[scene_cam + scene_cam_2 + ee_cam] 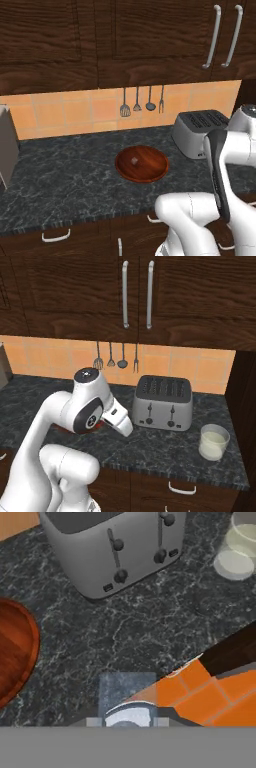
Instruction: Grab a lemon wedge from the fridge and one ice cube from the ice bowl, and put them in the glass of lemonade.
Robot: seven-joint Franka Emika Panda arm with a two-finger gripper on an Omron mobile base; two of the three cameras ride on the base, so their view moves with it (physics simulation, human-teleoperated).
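The ice cube (135,160) for the glass is held in the gripper; another lies near the middle of the ice bowl (150,172) on the counter (60,175), left of the toaster (162,402); the glass of lemonade (213,442) stands right of it. The gripper's fingers are closed on the cube.

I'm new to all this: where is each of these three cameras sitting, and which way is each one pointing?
Left base view: behind the arm on its left, looking forward and down at the dark speckled counter with the round reddish-brown wooden bowl; the white arm rises at lower right.
Right base view: behind on the right, facing the silver four-slot toaster and short clear glass of pale lemonade; the arm rises at lower left.
Hand view: on the hand, looking down at the counter.
All three share the toaster.
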